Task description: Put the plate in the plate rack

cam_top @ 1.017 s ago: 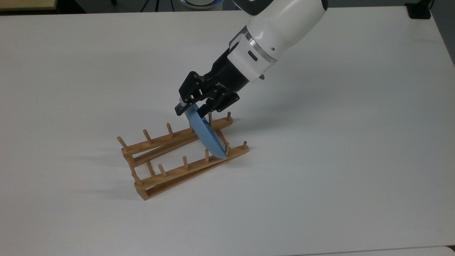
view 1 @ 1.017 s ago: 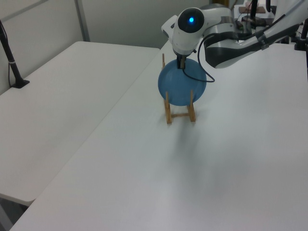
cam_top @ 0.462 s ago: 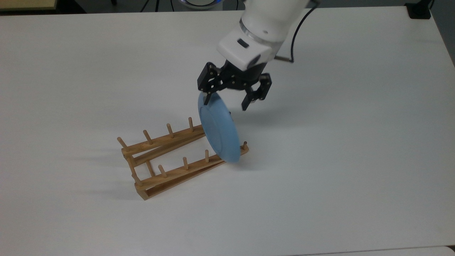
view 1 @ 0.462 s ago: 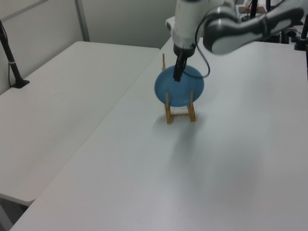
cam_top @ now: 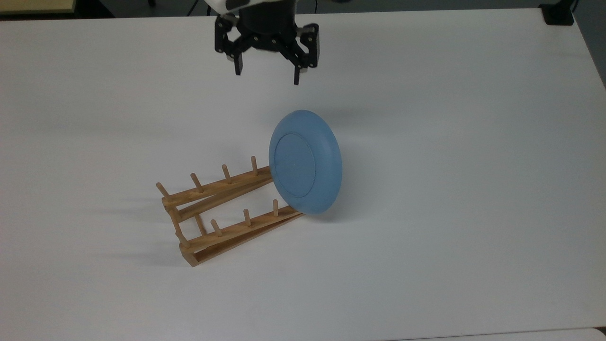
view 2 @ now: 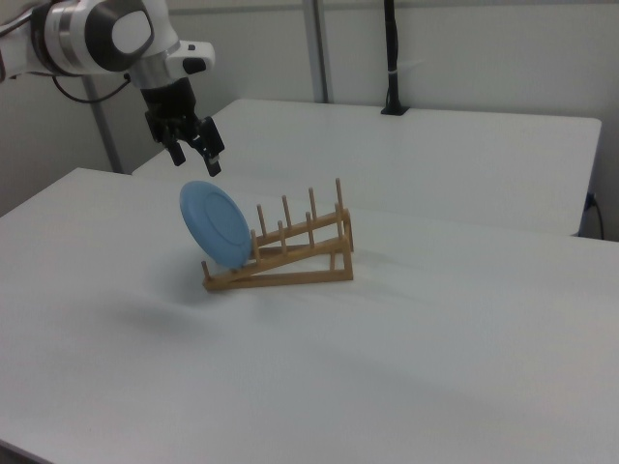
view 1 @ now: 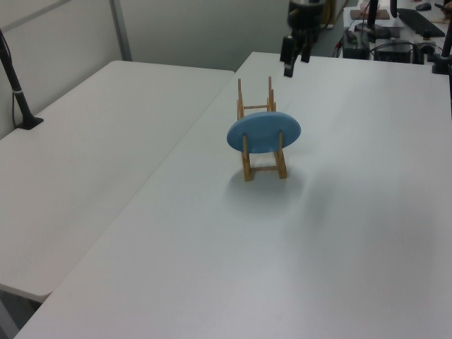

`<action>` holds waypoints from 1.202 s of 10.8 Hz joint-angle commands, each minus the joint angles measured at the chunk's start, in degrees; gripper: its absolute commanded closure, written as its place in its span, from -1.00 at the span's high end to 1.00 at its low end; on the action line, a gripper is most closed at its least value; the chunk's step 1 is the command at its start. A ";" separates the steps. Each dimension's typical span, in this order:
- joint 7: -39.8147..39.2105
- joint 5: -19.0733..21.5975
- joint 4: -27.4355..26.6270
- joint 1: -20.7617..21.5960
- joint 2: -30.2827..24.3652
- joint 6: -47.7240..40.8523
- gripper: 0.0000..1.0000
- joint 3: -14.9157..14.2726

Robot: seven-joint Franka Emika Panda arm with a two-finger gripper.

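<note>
At the low end of the light-brown wooden plate rack (cam_top: pixel 222 208) the round light-blue plate (cam_top: pixel 305 162) now leans released, while the black gripper (cam_top: pixel 266 69), wide open and empty, has withdrawn toward the white worktop's (cam_top: pixel 473 189) far edge, so placing looks finished.

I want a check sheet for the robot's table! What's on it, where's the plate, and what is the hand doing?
Surface: white table, bare apart from the job's things.
Plate: light blue, in the low end of the rack, tilted, underside facing the top view's left.
Plate rack: wooden, sloped, other slots free.
Clutter: nothing seen on this table.
Hand: open, holding nothing, raised above the table and apart from the plate.
Cables: nothing seen on the table.
Surroundings: a second white table alongside with a black post; a desk with equipment beyond.
</note>
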 commanded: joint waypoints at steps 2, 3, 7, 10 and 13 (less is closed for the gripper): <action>-2.27 1.14 -1.79 -1.64 -0.69 -0.72 1.00 0.94; -3.32 1.58 -2.05 -1.99 -1.12 -1.16 1.00 0.94; -8.17 1.67 -3.11 -3.22 -2.80 -7.05 1.00 1.20; -8.61 1.41 -4.51 -3.57 -4.28 -7.66 1.00 1.20; -8.08 0.88 -6.19 -4.98 -6.14 -8.89 1.00 1.20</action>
